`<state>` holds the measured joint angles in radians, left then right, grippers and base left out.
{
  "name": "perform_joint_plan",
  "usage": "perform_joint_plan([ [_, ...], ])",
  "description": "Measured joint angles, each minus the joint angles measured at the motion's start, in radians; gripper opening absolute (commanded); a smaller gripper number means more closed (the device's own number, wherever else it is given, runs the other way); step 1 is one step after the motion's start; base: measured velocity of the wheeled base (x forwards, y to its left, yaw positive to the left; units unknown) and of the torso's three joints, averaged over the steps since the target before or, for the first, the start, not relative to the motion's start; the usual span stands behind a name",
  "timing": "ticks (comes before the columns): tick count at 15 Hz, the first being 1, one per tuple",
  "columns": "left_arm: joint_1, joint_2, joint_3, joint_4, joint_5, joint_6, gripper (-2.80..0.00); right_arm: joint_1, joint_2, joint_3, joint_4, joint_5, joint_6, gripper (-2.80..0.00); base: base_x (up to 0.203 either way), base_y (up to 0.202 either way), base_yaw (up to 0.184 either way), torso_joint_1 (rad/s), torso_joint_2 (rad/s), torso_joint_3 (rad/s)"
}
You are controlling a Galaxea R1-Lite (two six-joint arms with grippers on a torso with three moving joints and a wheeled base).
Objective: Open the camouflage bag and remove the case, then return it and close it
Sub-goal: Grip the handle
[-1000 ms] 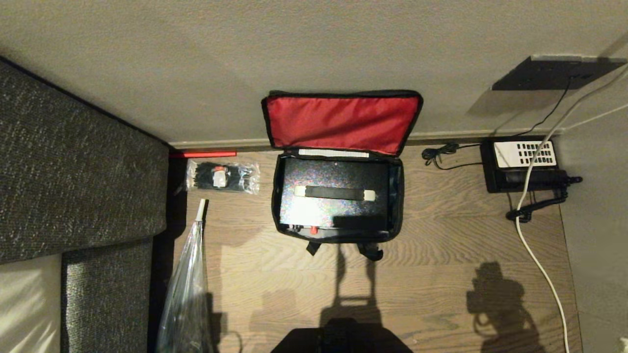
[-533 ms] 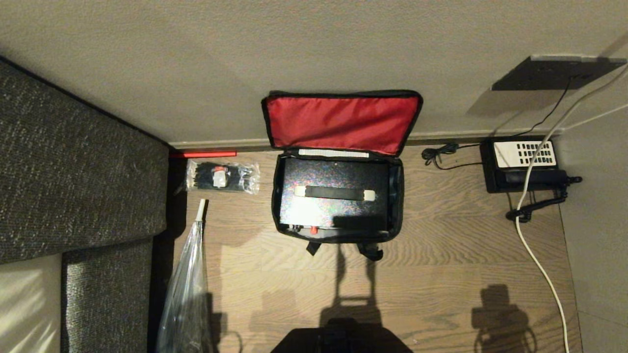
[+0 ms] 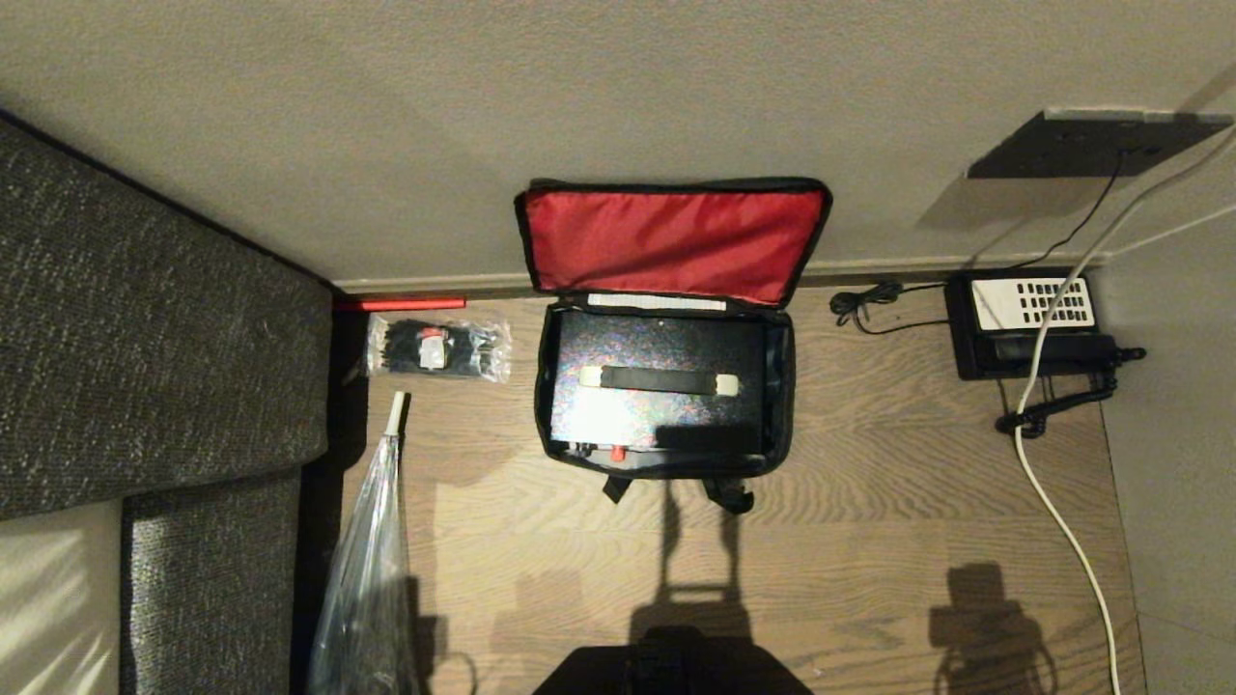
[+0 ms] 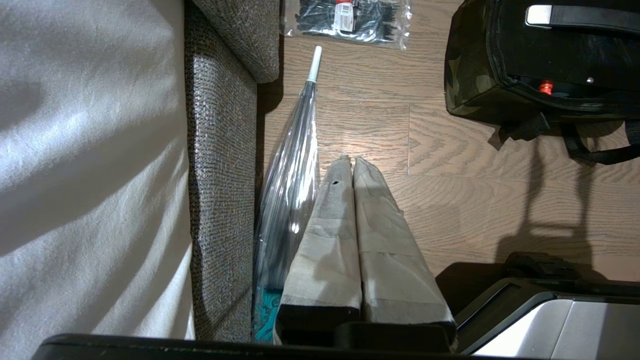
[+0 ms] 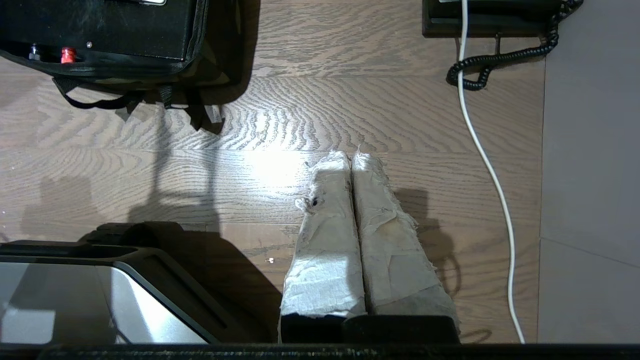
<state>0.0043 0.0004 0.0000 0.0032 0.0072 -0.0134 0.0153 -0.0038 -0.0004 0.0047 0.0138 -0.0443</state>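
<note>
The camouflage bag (image 3: pixel 782 386) stands open on the wood floor against the wall, its red-lined lid (image 3: pixel 671 241) leaning back. Inside it lies the black case (image 3: pixel 657 420), shiny face up, with a red spot near its front edge. The bag's camouflage corner (image 4: pixel 460 75) shows in the left wrist view, and its front edge (image 5: pixel 150 65) in the right wrist view. My left gripper (image 4: pixel 352 161) hangs shut over bare floor beside a clear umbrella. My right gripper (image 5: pixel 351 156) is shut over bare floor, well short of the bag. Neither arm shows in the head view.
A grey sofa (image 3: pixel 145 338) fills the left. A clear folded umbrella (image 3: pixel 372 541) and a clear packet of black ties (image 3: pixel 436 347) lie left of the bag. A black telephone (image 3: pixel 1028 323) with a coiled cord and a white cable (image 3: pixel 1062 521) lie to the right.
The right arm's shadow on the floor has slid down and shrunk toward the near edge of the head view. The bag, lid and case have not moved.
</note>
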Motion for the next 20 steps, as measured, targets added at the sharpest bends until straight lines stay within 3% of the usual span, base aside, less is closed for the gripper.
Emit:
perform_joint_plan([
  [14, 0.000, 0.000, 0.000, 0.001, 0.000, -0.003, -2.80, 0.000, 0.000, 0.000, -0.001, -0.001, 0.002, -2.80, 0.000, 0.000, 0.000, 0.000, 0.00, 0.003],
  [20, 0.000, 0.000, 0.000, 0.001, 0.000, -0.004, -2.80, 0.000, 0.000, 0.000, -0.001, 0.000, 0.002, -2.80, 0.000, 0.000, 0.000, 0.002, 0.00, 0.168],
])
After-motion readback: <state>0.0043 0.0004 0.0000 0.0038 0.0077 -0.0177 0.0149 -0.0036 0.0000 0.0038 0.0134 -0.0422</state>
